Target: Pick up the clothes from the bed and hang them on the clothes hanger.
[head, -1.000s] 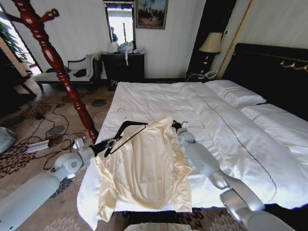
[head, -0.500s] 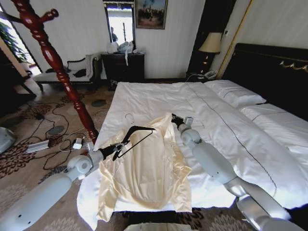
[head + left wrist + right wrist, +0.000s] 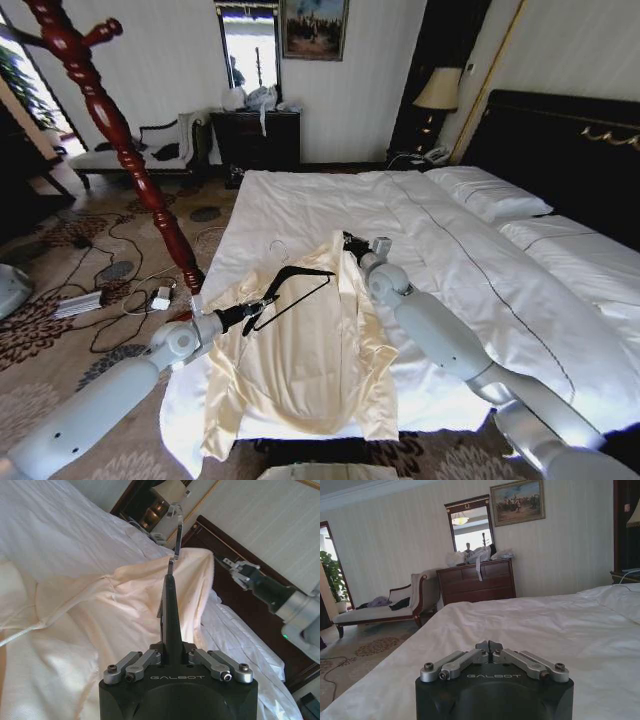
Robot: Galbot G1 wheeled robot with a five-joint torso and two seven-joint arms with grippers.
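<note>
**Threading the hanger into a slippery top**

We are working with the clothes [image 3: 300,350], a pale cream-yellow satiny top lying crumpled on the near part of the bed [image 3: 480,270], its collar end lifted. We are judging it light, limp and slippery, so the collar seam looks the surest hold. Our right gripper [image 3: 352,244] is pinching that raised collar, fingers clamped on the cloth. Just across from it, our left gripper [image 3: 247,312] is clenching the clothes hanger [image 3: 295,285] by one arm, its hook [image 3: 178,517] reaching toward the collar.
</note>
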